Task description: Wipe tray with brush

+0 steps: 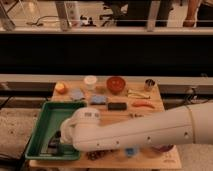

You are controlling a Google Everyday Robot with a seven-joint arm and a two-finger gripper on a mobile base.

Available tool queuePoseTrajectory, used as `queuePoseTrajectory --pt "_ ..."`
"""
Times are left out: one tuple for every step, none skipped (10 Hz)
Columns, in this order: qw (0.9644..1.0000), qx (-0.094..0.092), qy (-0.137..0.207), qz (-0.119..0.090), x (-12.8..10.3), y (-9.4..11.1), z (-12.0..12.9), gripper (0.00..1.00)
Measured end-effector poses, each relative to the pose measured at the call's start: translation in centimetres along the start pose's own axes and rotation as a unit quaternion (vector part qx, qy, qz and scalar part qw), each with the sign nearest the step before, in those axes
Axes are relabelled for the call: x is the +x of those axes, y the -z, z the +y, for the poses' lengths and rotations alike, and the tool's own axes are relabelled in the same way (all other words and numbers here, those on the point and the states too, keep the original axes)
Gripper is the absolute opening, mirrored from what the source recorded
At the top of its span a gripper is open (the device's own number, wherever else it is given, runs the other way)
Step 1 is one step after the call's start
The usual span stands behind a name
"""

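Note:
The green tray (41, 121) lies at the front left of the wooden table. My white arm reaches in from the right across the table's front. My gripper (54, 142) shows as a dark shape high above the tray, near its front middle, under the arm's rounded wrist (82, 127). A small dark brush cannot be told apart from the gripper there. The arm hides the right part of the tray.
Behind the arm lie a flat black block (117, 106), blue items (98, 99), an orange fruit (61, 87), a white cup (90, 81), a red bowl (116, 84), a metal cup (149, 84) and a red carrot-like piece (144, 104). Dark grapes (96, 155) peek out below the arm.

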Motion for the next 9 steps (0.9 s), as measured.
queuePoseTrajectory --pt "1.0000 0.004 -0.005 0.008 0.7 0.4 0.1 0.00" --pt "0.9998 0.006 -0.007 0.016 1.2 0.7 0.3 0.00" --pt "0.9996 0.008 -0.010 0.024 1.8 0.9 0.4 0.00" --pt "0.9994 0.011 -0.012 0.030 2.2 1.1 0.3 0.00" --pt "0.9992 0.012 -0.012 0.035 2.5 1.2 0.2 0.00" --pt "0.9991 0.013 -0.012 0.039 2.8 1.2 0.1 0.00" --pt "0.9987 0.016 -0.008 0.047 3.3 1.2 -0.4 0.00" --pt "0.9985 0.018 -0.007 0.051 3.6 1.2 -0.7 0.00" --pt "0.9981 0.021 -0.003 0.059 4.3 1.2 -1.5 0.00"
